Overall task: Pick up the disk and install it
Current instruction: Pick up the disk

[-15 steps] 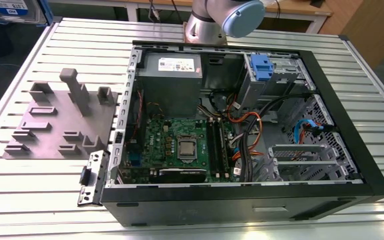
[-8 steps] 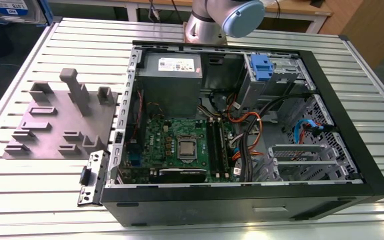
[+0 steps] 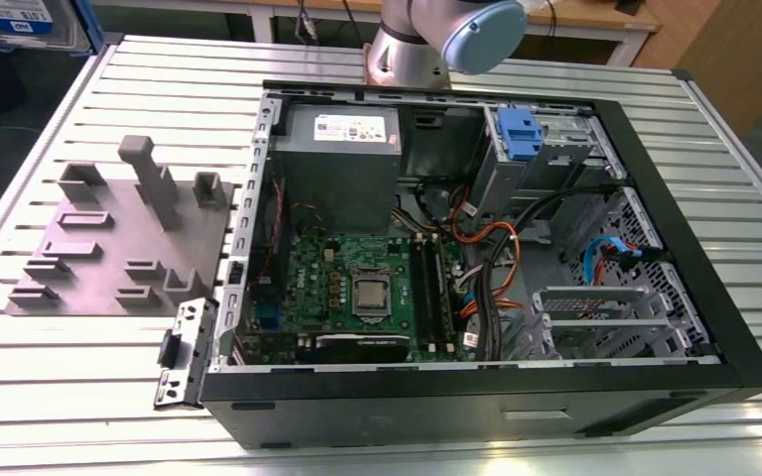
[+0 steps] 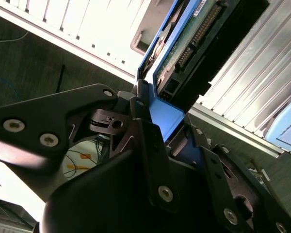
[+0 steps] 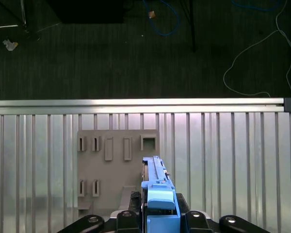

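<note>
Slatted aluminium table [image 3: 90, 337]. Dark carpet floor [image 5: 136, 58] past its edge, loose cables [image 5: 252, 63] lying on it. Open computer case [image 3: 487, 397] on the table, motherboard [image 3: 354, 288] facing up. Grey fixture block [image 3: 116, 238] just beside it, on the exterior view's left.

Arm [image 3: 441, 40] cut off at frame top. The disk [image 3: 17, 20] is cut off in the exterior view's upper-left corner, label partly seen. It is edge-on in the first wrist view, over the fixture block. Its green circuit-board side shows in the second wrist view.

Gripper [image 4: 162, 119] clamped onto the disk's blue bracket [image 5: 160, 206]. Disk held up off the table, well apart from the case
</note>
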Action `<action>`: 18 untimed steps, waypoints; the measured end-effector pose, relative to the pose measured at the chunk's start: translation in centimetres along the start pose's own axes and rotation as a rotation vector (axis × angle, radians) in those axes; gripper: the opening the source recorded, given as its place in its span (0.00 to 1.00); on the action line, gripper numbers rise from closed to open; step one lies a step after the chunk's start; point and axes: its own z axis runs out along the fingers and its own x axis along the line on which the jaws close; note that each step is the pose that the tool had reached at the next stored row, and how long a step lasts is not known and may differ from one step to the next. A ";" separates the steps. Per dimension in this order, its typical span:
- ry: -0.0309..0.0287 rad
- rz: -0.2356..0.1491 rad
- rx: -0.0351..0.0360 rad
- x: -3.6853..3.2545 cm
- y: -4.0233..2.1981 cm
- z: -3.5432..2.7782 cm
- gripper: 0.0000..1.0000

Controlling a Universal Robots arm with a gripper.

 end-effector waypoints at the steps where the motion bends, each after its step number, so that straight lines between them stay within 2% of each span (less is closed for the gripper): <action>1: -0.0001 0.000 0.0000 0.12 -0.04 0.00 0.37; 7: 0.0000 0.000 0.0000 0.23 -0.88 -0.02 0.37; 18: 0.0000 0.000 0.0000 0.20 -2.04 -0.03 0.37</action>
